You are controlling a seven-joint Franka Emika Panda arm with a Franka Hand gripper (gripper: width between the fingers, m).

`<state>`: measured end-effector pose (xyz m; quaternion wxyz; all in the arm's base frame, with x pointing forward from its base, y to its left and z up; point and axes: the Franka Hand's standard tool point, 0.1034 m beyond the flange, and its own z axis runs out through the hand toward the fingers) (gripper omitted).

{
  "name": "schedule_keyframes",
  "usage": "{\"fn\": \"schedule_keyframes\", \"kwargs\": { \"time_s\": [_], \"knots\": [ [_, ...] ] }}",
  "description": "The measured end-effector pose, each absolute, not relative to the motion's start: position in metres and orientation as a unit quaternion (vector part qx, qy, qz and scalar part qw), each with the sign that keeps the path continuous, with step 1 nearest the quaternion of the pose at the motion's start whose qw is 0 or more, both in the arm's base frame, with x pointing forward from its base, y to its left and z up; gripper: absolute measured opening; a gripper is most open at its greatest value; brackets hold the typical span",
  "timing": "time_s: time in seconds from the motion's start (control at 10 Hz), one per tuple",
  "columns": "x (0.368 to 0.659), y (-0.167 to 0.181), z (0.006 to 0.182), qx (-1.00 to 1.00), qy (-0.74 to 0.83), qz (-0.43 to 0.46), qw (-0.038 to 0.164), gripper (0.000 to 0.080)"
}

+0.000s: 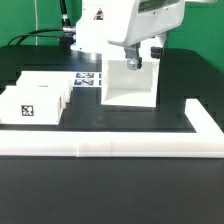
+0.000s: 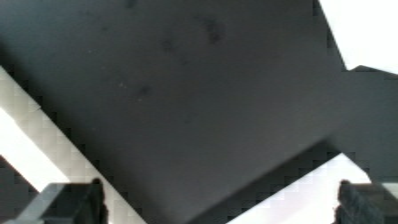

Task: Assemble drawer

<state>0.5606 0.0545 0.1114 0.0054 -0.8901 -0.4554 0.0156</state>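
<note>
You see the gripper (image 1: 134, 62) at upper centre-right of the exterior view, at the top edge of the tall drawer shell (image 1: 131, 88). In the wrist view its fingers (image 2: 71, 204) stand spread wide, with the black table (image 2: 178, 90) and white strips between them. The smaller trays (image 1: 35, 101) sit at middle left, near the marker board (image 1: 88, 79).

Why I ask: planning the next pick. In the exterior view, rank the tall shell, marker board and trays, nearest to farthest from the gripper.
1. The tall shell, just below the gripper.
2. The marker board, on the exterior view's left of the shell.
3. The trays, at the exterior view's far left.
</note>
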Motion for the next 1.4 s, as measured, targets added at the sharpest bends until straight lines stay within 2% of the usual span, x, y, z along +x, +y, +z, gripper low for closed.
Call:
{"fn": "schedule_keyframes", "kwargs": {
  "time_s": [0.6, 1.0, 1.1, 1.4],
  "knots": [
    [0.557, 0.054, 0.112, -0.895, -0.447, 0.014, 0.006, 0.0650],
    [0.496, 0.057, 0.125, -0.953, -0.303, 0.013, -0.003, 0.0650],
    [0.488, 0.061, 0.127, -0.957, -0.291, 0.017, -0.004, 0.0650],
    [0.491, 0.058, 0.124, -0.952, -0.305, 0.017, -0.003, 0.0650]
  ]
}}
